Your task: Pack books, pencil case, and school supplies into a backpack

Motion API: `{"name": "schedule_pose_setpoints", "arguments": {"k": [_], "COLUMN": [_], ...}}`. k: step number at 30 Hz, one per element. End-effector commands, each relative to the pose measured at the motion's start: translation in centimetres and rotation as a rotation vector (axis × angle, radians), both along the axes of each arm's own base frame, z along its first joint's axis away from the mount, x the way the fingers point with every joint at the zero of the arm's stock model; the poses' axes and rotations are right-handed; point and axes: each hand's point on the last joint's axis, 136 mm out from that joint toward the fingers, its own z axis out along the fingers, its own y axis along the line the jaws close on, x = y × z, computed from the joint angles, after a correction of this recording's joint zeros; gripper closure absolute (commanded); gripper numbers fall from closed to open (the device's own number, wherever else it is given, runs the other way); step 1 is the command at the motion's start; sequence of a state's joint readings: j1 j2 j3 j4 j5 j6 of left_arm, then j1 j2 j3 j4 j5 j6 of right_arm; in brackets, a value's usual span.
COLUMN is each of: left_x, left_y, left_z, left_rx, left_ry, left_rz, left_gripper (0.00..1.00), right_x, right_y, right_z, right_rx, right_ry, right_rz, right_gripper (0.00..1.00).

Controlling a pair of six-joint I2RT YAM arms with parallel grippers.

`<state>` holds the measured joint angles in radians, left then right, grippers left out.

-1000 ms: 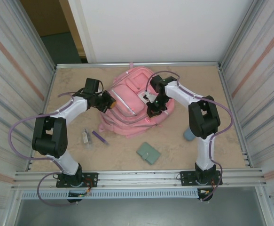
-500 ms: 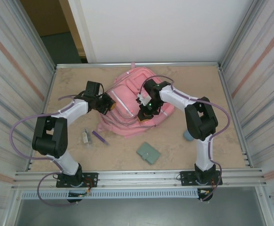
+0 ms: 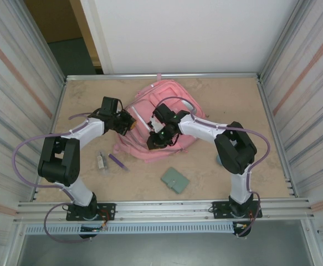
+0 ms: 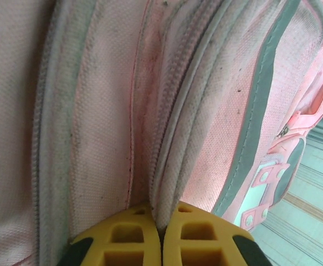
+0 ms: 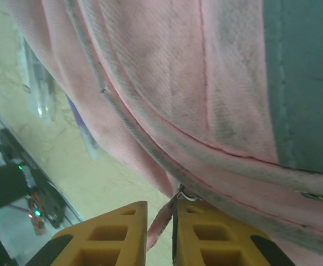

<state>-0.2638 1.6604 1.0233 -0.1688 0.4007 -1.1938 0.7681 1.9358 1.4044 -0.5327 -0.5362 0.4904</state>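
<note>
Pink backpack (image 3: 169, 91), green folder (image 3: 175, 180) nearby (pen (image 3: 117, 161) too)

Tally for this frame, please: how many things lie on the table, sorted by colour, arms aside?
Pink: 1, the backpack
Purple: 1, the pen
Grey-white: 1, the stick-like piece
Sage-green: 1, the folder
Slate-blue: 1, the pencil case, mostly hidden behind the right arm
Total: 5

Pink backpack (image 3: 167, 94), sage-green folder (image 3: 175, 180)
</note>
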Motion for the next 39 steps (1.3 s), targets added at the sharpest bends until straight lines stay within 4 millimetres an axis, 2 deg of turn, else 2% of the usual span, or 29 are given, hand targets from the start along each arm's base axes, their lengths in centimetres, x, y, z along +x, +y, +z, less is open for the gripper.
{"name": "schedule_pose_setpoints", "arguments": {"k": [1, 2, 4, 7, 9, 11, 13, 15, 17, 21, 23, 25, 30, 39], "left_x": [-0.6, -0.5, -0.7, -2.3, -3.7, -5.1, -6.7, -8.4, -10.2, -13.3, -14.1, -14.7, -14.7, -12.9], "left_y": [-1.9, -1.9, -1.8, -1.9, -1.8, -1.7, -1.7, -2.4, -3.9, -7.3, -8.4, -9.1, -9.1, -8.9], "left_z": [0.5, 0.7, 1.3, 2.1, 2.9, 3.7, 4.3, 4.8, 4.9, 3.2, 2.1, 0.9, -1.3, -2.1], "left_rx": [-0.058, -0.060, -0.027, 0.028, 0.056, 0.097, 0.146, 0.203, 0.228, 0.283, 0.319, 0.338, 0.456, 0.559], "left_ry": [-0.012, -0.019, -0.046, -0.052, -0.076, -0.101, -0.118, -0.138, -0.157, -0.129, -0.094, -0.051, 0.014, 0.006], "left_rz": [-0.049, -0.056, -0.097, -0.174, -0.224, -0.292, -0.369, -0.453, -0.538, -0.642, -0.642, -0.629, -0.616, -0.594], "left_gripper": [0.92, 0.86, 0.81, 0.74, 0.69, 0.64, 0.62, 0.62, 0.63, 0.64, 0.63, 0.63, 0.62, 0.60], "right_x": [0.9, 0.9, 0.8, 0.1, -0.2, 0.2, 1.5, 2.9, 4.8, 7.9, 9.1, 9.7, 9.9, 8.9], "right_y": [2.7, 2.5, 2.2, 1.6, 0.4, -1.6, -4.1, -6.8, -9.9, -15.2, -17.4, -18.9, -19.7, -19.9], "right_z": [4.2, 4.1, 4.4, 5.1, 5.7, 6.1, 6.9, 7.6, 8.7, 11.0, 12.5, 13.5, 14.7, 13.2], "right_rx": [0.161, 0.164, 0.182, 0.212, 0.197, 0.153, 0.098, 0.031, -0.022, -0.060, -0.046, -0.039, -0.008, -0.017], "right_ry": [-0.069, -0.074, -0.095, -0.135, -0.200, -0.299, -0.417, -0.510, -0.587, -0.702, -0.725, -0.753, -0.783, -0.757], "right_rz": [-0.033, -0.037, -0.040, -0.016, -0.016, -0.057, -0.114, -0.186, -0.270, -0.433, -0.510, -0.559, -0.575, -0.564], "right_gripper": [0.79, 0.75, 0.68, 0.68, 0.65, 0.60, 0.57, 0.54, 0.52, 0.49, 0.49, 0.48, 0.46, 0.46]}}
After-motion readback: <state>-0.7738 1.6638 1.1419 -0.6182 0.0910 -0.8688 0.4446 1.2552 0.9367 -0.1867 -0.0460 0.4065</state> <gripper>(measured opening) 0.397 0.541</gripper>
